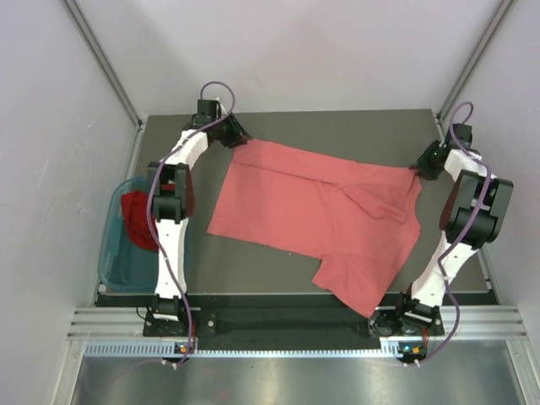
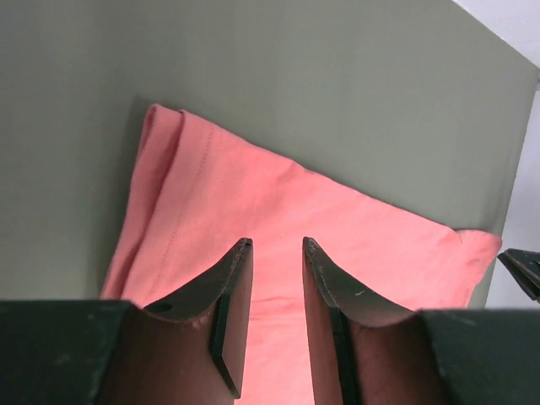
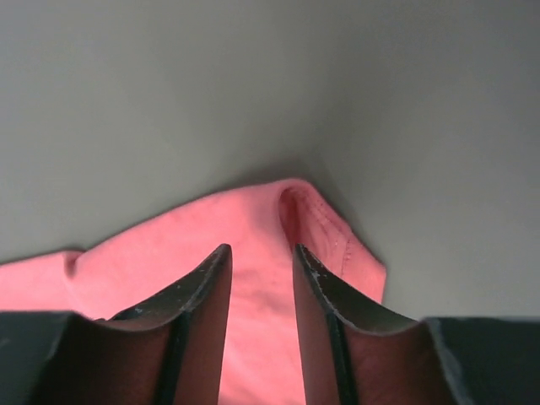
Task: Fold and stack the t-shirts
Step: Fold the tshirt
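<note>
Left gripper [image 2: 277,242], jaws apart, above spread-out, creased salmon-pink t-shirt [image 2: 337,219].

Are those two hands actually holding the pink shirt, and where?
Apparently not: the left hand and right hand stand open above the pink shirt's two far corners, nothing pinched in either.

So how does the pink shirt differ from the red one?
The pink shirt lies spread over the table; the red shirt sits bunched in the basket. The pink one is lighter and in plain view; the red one is darker and partly hidden behind the left arm. Both are soft cloth.
</note>
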Controlling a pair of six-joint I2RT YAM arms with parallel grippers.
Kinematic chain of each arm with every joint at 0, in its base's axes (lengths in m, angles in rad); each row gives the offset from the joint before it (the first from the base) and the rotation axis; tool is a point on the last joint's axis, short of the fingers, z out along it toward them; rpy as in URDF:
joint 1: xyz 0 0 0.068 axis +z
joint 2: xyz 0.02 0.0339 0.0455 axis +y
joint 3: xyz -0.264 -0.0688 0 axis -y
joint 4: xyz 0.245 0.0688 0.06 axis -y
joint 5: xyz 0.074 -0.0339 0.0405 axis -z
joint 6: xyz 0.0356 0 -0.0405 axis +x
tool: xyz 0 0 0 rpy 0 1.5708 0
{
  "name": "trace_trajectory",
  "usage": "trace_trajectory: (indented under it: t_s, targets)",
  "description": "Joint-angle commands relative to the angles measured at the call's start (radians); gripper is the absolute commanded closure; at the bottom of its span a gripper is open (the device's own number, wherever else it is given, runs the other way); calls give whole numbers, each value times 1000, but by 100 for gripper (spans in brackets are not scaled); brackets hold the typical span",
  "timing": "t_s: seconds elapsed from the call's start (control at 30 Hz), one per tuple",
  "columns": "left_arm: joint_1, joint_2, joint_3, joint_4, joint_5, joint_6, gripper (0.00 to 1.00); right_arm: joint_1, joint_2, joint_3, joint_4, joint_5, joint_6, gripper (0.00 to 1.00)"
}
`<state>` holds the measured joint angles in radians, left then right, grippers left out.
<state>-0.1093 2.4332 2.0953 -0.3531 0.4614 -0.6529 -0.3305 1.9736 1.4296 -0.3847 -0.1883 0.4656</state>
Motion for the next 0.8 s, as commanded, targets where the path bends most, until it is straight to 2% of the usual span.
trace_trajectory:
  t_s: [0.0,0.13,0.27,0.33,0.37,0.53,0.7,0.73,0.77]
  targets:
    - [0,29,48,57,19,-21,66,-8,37,75,59,-5,13,66]
    - [2,58,49,57,14,-43,66,-8,90,106,63,-7,21,70]
    - [2,79,48,52,10,-53,67,-12,119,130,61,33,33,87]
    - [2,89,49,45,-7,-47,68,-12,131,144,64,49,33,92]
    - [2,93,49,33,-12,-47,68,-13,136,161,67,70,31,99]
    - [2,113,52,2,-29,-28,68,-18,194,244,81,85,-11,100]
    - [2,112,55,-23,-30,-14,67,-18,278,379,24,87,-38,100]
    - [2,106,58,-27,-29,-13,67,-16,281,390,15,84,-39,100]
    - [2,102,60,-33,-26,-10,66,-16,281,393,10,79,-32,94]
